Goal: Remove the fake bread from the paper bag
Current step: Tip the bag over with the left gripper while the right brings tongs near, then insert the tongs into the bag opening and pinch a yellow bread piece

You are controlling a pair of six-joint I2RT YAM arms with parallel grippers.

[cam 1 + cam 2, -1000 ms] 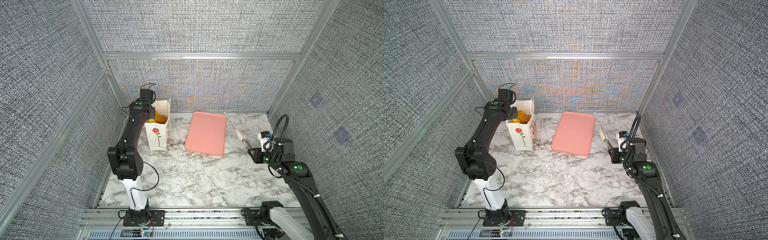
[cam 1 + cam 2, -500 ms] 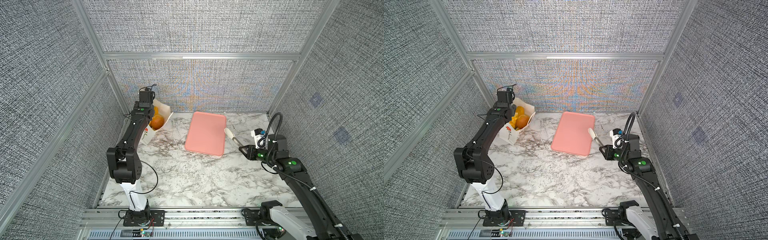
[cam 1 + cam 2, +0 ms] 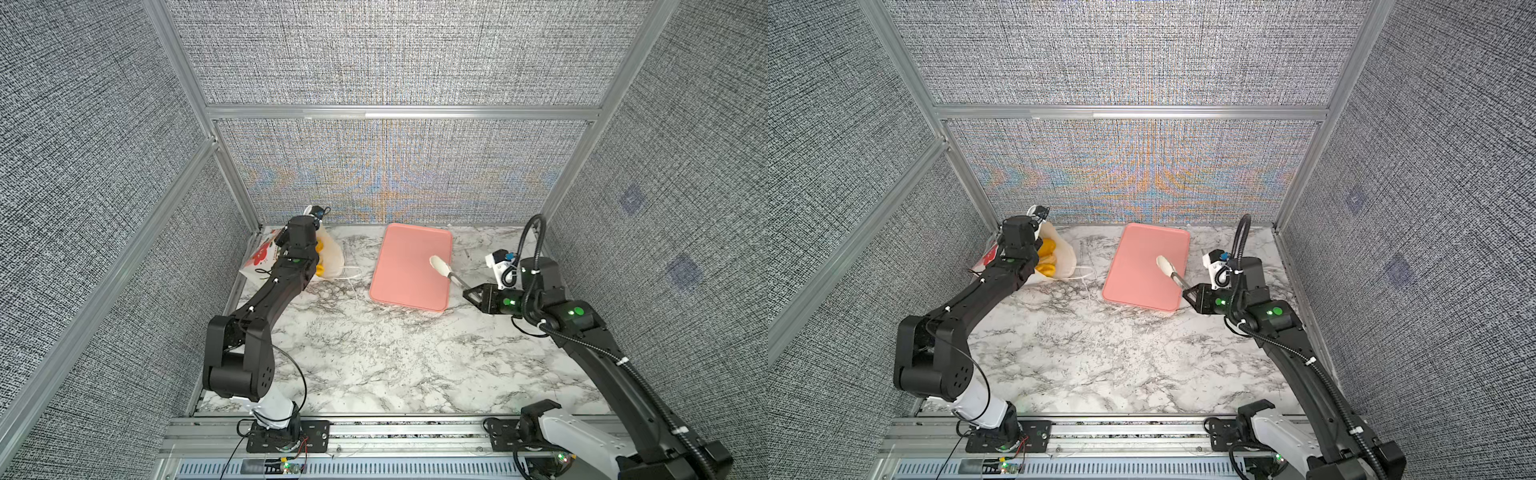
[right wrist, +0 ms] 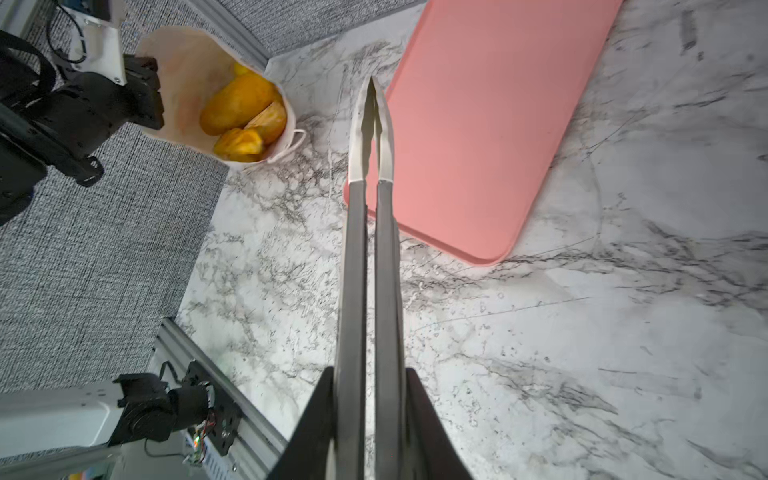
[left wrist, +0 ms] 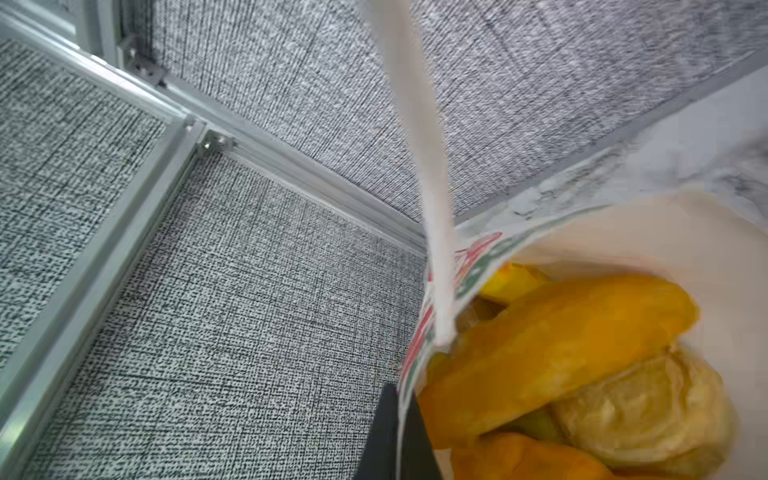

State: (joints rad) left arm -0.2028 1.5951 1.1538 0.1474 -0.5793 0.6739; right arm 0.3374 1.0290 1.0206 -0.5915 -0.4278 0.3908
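Observation:
The paper bag lies tipped on its side at the back left, its mouth facing the pink tray. Glossy yellow-orange fake bread fills the mouth, still inside the bag. My left gripper is shut on the bag's rim. My right gripper is shut on a pair of metal tongs. The tongs' pale tips are pressed together with nothing between them, above the tray's right part.
The flat pink tray lies bare at the back middle of the marble table. A white cord handle trails on the table between bag and tray. Grey walls stand close behind and left of the bag.
The bag has gone from upright to lying on its side, pulled over by my left gripper. My right arm has swung the tongs left, over the tray.

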